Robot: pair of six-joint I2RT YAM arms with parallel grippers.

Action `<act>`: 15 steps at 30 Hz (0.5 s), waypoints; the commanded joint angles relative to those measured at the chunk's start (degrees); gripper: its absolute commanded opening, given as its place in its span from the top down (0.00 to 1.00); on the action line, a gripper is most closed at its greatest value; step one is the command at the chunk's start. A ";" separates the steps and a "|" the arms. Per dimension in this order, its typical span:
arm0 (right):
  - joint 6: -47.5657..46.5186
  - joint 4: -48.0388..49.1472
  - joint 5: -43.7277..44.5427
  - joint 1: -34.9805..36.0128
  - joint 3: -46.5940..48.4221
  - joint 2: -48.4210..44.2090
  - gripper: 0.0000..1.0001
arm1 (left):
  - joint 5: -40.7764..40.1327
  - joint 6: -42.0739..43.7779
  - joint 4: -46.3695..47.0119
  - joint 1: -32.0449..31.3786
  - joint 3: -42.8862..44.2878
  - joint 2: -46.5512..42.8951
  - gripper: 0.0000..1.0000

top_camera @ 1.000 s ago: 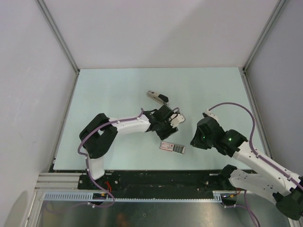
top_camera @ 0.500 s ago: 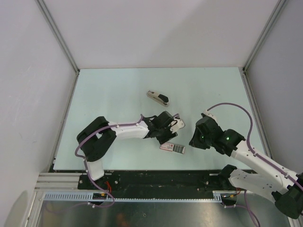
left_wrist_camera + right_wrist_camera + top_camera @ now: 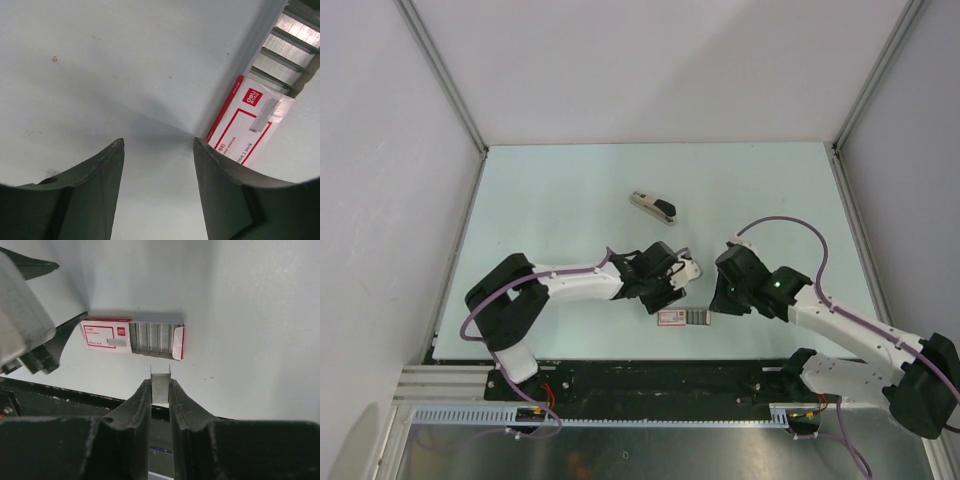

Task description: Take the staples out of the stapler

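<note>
**Overhead view.** The cream stapler with a black top (image 3: 652, 206) lies on the pale blue-green desk (image 3: 550, 190), just above frame centre and well apart from both arms. At lower centre, the flat pink-and-white cardboard staple box (image 3: 682, 317) rests near the desk's front edge, between the left tool (image 3: 665, 295) and the right tool (image 3: 715, 308).

**Left wrist view.** The left tool's jaws stand apart over bare desk with nothing between them. The box sits at the right of the frame, just beside one finger.

**Right wrist view.** The right tool is clamped on a short grey metal strip of staples (image 3: 160, 385) (its end shows above the fingertips). The strip is held just below the box in the frame. The box's open end exposes what seem to be further rows of staples.
</note>
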 commanded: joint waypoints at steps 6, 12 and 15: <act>-1.13 3.46 0.20 5.01 0.84 8.51 1.00 | 0.94 1.99 -3.73 5.45 4.33 -9.16 0.34; 1.38 3.53 5.12 10.60 3.96 15.21 1.00 | 3.48 2.30 -8.25 16.16 9.69 -15.74 0.33; 2.72 3.80 8.33 12.65 5.27 17.94 1.00 | 4.44 2.13 -9.65 20.01 9.88 -19.05 0.33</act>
